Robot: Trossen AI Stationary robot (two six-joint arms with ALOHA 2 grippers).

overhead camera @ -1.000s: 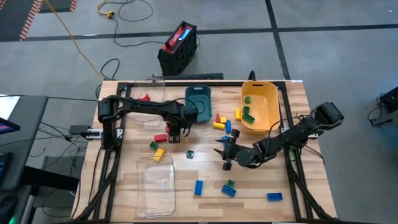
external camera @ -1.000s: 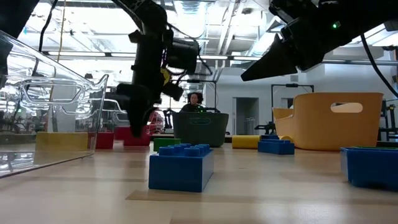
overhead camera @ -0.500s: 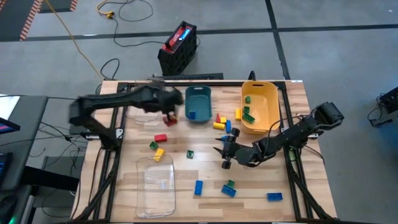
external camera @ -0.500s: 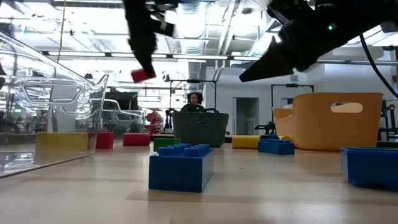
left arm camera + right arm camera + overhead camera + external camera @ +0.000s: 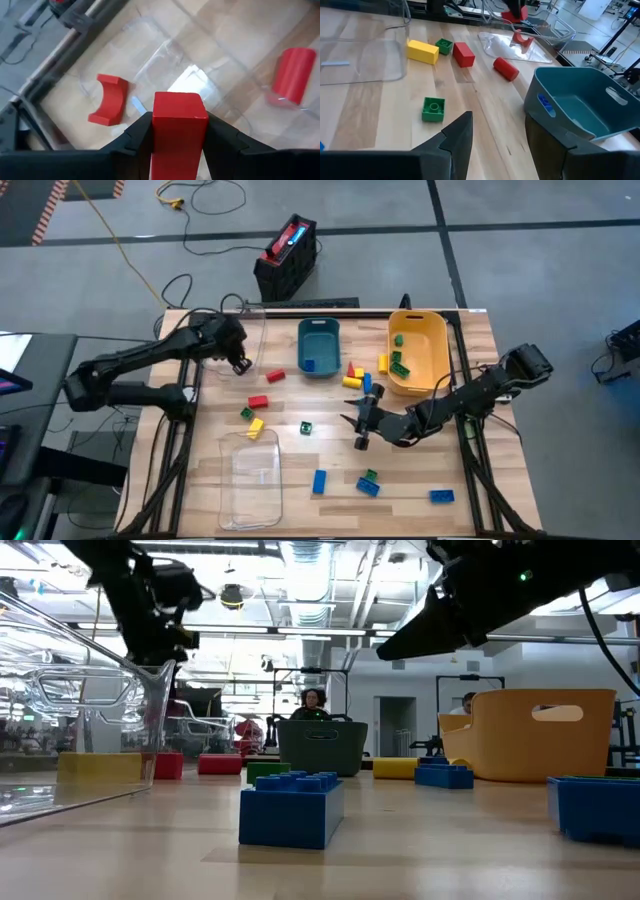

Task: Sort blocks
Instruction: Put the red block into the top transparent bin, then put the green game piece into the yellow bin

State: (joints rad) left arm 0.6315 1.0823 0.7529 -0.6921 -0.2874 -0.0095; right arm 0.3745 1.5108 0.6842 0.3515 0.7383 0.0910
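Left tool, now swung out above, apparently, the clear tray, clenched on a red block.

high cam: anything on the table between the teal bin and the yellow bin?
Yes. In the high view a red block, a yellow block and a blue block lie between the teal bin and the yellow bin.

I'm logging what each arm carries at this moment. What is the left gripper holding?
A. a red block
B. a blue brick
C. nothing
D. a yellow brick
A: in the left wrist view the left gripper is shut on a red block, its dark fingers pressed against both sides, above the clear tray where a red arch piece already lies.
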